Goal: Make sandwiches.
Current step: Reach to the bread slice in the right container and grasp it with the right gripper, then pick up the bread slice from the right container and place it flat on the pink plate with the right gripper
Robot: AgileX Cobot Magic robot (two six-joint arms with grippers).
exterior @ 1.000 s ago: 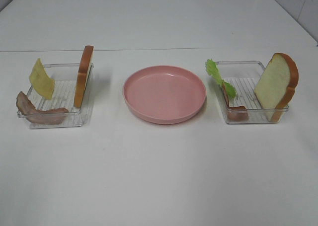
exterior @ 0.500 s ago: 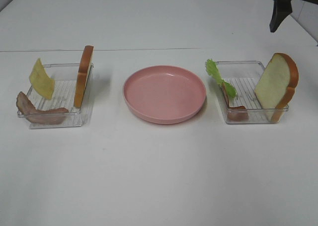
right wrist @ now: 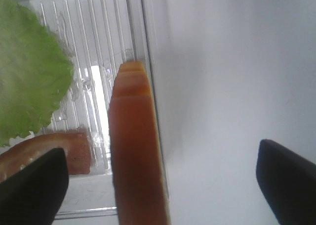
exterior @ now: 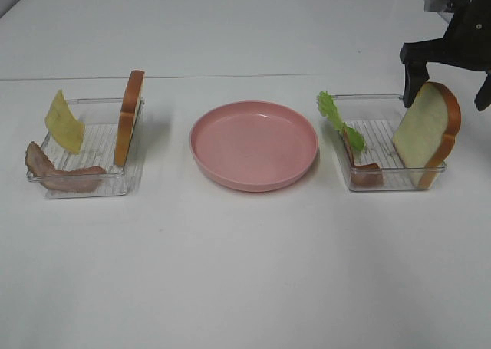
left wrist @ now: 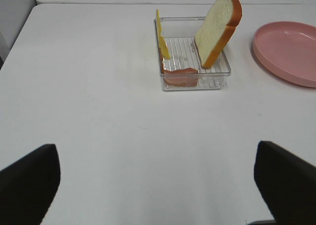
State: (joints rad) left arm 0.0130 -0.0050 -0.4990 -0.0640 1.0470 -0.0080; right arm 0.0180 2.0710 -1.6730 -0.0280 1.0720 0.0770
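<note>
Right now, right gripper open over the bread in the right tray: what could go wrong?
1. The bread slice stands on edge against the right tray wall; a finger of the right gripper could strike the rim or pinch the wall too.
2. An off-centre touch could topple the slice onto the lettuce and bacon.
3. The tray might lift or slide with it.

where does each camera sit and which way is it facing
Exterior high: up high, looking down at pink plate between left tray and right tray; right gripper above right bread slice.
Left wrist: on left arm, facing left tray; open left gripper shows.
Right wrist: down onto that slice's crust; open right gripper shows.
Shared: first and third show that slice.
</note>
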